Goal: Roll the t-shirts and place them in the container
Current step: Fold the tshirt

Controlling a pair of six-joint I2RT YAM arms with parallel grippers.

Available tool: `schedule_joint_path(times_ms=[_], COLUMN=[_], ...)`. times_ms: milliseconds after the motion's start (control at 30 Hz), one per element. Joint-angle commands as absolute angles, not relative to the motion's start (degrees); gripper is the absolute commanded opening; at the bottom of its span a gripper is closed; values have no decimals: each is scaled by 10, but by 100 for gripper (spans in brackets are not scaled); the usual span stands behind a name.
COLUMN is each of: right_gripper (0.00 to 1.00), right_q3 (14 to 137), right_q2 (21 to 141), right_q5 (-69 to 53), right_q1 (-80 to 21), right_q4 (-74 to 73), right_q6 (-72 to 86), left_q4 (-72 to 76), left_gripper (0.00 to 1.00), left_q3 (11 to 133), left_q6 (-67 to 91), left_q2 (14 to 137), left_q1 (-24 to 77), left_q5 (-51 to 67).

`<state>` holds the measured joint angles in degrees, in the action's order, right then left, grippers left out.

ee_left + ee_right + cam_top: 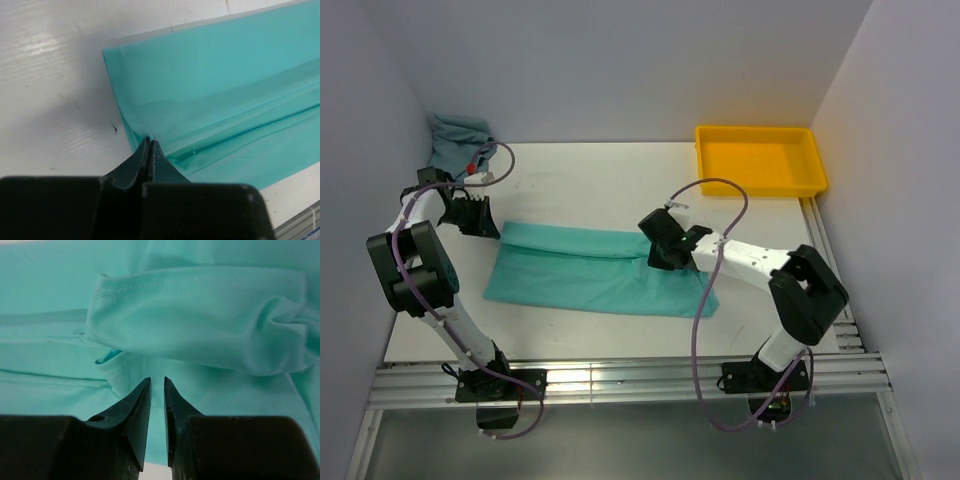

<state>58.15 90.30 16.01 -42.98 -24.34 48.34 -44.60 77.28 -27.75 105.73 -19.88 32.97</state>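
Black left fingers (136,165) are pressed together, and their tips pinch the short left edge of the mint t-shirt (225,90), where the thin cloth puckers a little. The right fingers (135,410) stand slightly parted with nothing between them. They hang just above a loose flap of the same shirt (its stitched hem shows along the flap's top edge). The flap is turned back over flatter layers and bunches into soft folds toward the right.

From above, the mint t-shirt lies folded into a long strip across the middle of the white desk (590,185), with the left arm at its left end and the right arm over its right part. The grey-teal t-shirt (458,140) sits crumpled in the far left corner, against the wall and well apart from the strip. A yellow tray (817,170) rests at the far right of the desk.
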Motion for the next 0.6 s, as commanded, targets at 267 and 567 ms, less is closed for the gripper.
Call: schedule_joint_path(times_ms=[267,567], right_gripper=[24,30], right_q3=[643,650], right_q2=[998,1005], right_q5=[141,135], right_q1=[-457,-467], right_q4=[-195,-183], right_q6=[489,494], left_q4=[-468,-469], left_gripper=[0,0], left_q3=[831,835], left_q6=[-250,-248], left_q2=[1054,1049], left_q1=[-178,-168], left_q5=[338,335])
